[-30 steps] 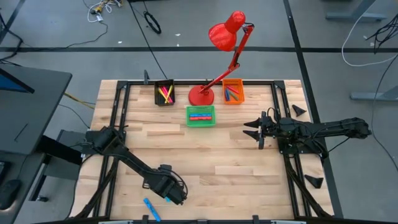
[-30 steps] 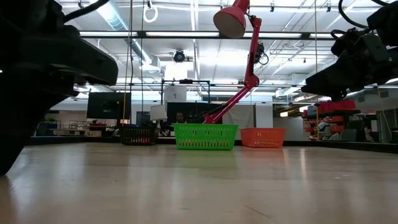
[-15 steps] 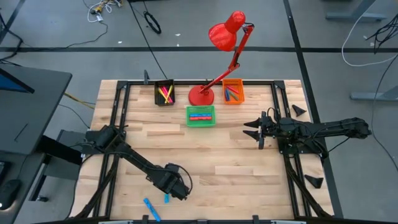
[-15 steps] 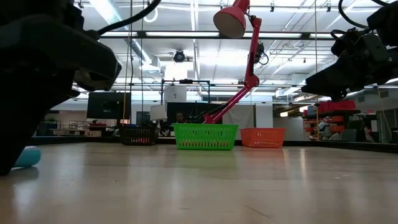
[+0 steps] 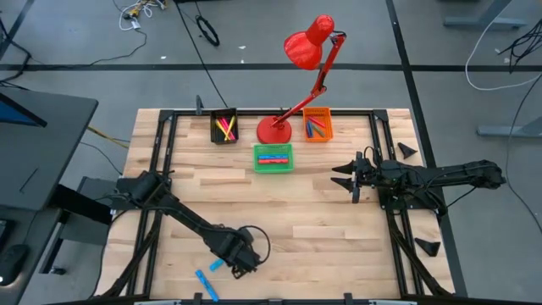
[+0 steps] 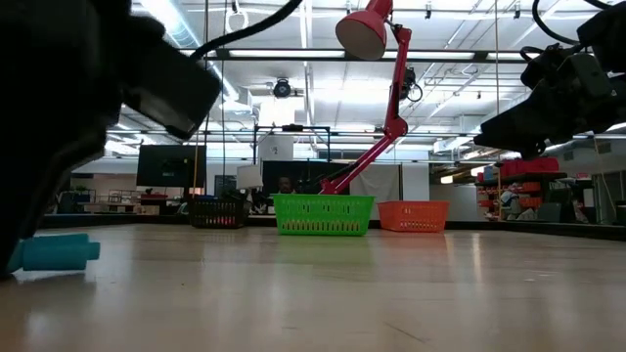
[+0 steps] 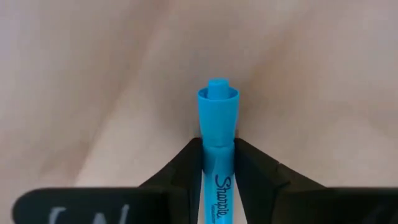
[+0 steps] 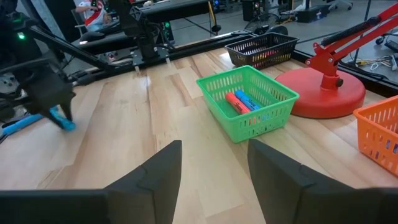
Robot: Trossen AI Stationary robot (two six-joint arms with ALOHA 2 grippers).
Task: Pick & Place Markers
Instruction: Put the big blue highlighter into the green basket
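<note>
The left gripper (image 5: 238, 258) was low over the near part of the table (image 5: 313, 220), and its two fingers (image 7: 186, 163) were pressed against the sides of a blue marker (image 7: 217, 124). The left wrist view showed the cap end standing out beyond the fingertips, so the grip was on the barrel, probably to keep the marker straight and to leave the free end clear when it is let go. From the low view I could not tell whether the marker was already off the wood. A second blue marker (image 5: 205, 283) lay near the front edge, just beside the left arm. The other markers were already sorted: some in the black bin (image 5: 224, 128), some in the green bin (image 5: 273, 158) and some in the orange bin (image 5: 318, 125), all standing around the base of the red lamp (image 5: 274, 130). The right gripper (image 5: 345, 176) waited above the right side with its jaws spread and nothing between them, well apart from the bins.
</note>
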